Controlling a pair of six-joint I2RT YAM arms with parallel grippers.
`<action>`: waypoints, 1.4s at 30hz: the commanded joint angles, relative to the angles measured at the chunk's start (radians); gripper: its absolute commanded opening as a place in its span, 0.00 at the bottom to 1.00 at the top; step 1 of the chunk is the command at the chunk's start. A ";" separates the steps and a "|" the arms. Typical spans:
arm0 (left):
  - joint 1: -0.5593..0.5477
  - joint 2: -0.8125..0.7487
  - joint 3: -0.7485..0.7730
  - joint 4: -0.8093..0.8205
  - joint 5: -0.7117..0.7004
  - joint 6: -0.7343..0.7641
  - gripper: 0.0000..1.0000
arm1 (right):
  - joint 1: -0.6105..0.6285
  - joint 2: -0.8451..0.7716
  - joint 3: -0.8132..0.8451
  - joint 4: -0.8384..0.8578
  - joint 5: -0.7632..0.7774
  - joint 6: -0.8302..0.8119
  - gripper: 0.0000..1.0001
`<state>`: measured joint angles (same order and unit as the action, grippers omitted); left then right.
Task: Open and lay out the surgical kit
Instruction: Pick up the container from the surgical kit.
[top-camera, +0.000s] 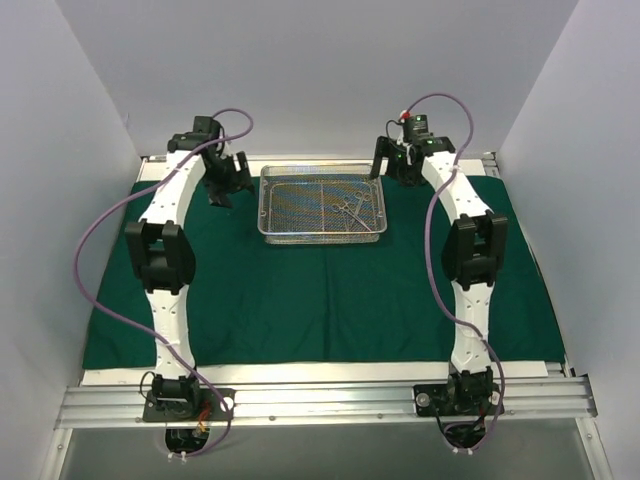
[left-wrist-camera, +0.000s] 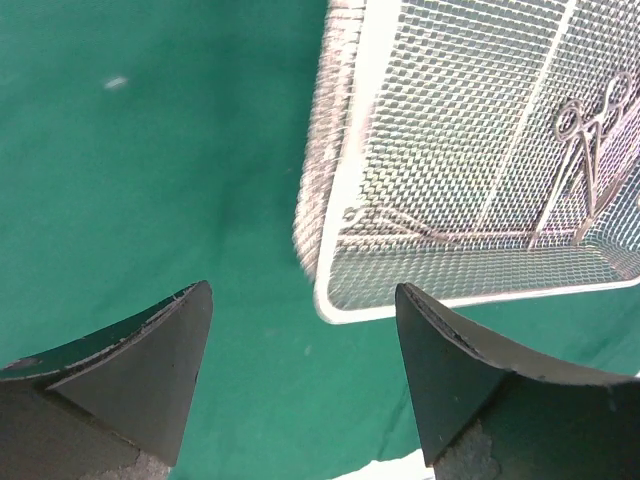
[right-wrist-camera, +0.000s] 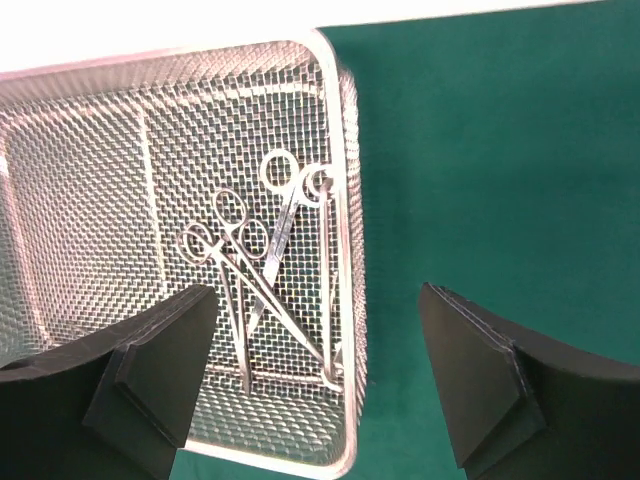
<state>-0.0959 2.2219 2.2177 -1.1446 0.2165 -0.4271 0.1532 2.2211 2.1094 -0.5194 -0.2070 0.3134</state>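
Here the cloth (top-camera: 320, 300) lies spread flat over the bench (top-camera: 300, 373), with the tray (top-camera: 268, 205) standing on its far middle part. The instruments (top-camera: 350, 207) lie inside the tray, toward its right end.

The left hand (top-camera: 228, 185) hangs just beside the tray's left end, its jaws spread wide. In its wrist view one tray corner (left-wrist-camera: 350, 310) sits between the two fingers (left-wrist-camera: 150, 370), nearer the right one, with green cloth (left-wrist-camera: 150, 150) under the rest. The fingertips do not touch the cloth.

The right hand (top-camera: 395, 165) hangs at the tray's far right corner, its jaws also spread apart. From its wrist view the tray's right wall (right-wrist-camera: 345, 200) runs between the fingers (right-wrist-camera: 480, 380), and the instruments (right-wrist-camera: 265, 260) lie just inside that wall, closer to the left finger.

The instruments cross over one another, ring handles pointing away from the right wrist camera. Their tips blend into the mesh, so we cannot count them surely. In the top view their ring handles and shafts can be made out. The left wrist view cuts them off at its right edge (left-wrist-camera: 590, 150), and the right wrist view loses the tray's left end.
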 joint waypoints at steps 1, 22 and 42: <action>-0.021 0.048 0.069 0.089 -0.008 0.024 0.83 | -0.001 0.043 0.052 -0.034 0.008 0.012 0.83; -0.145 0.225 0.217 0.003 -0.252 -0.029 0.78 | 0.049 0.189 0.112 -0.057 0.017 -0.007 0.60; -0.159 0.357 0.384 -0.004 -0.174 -0.018 0.03 | 0.055 0.247 0.158 -0.070 0.040 0.016 0.10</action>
<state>-0.2607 2.5813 2.5473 -1.1561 0.0277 -0.3889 0.2066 2.4687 2.2154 -0.5564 -0.1448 0.2726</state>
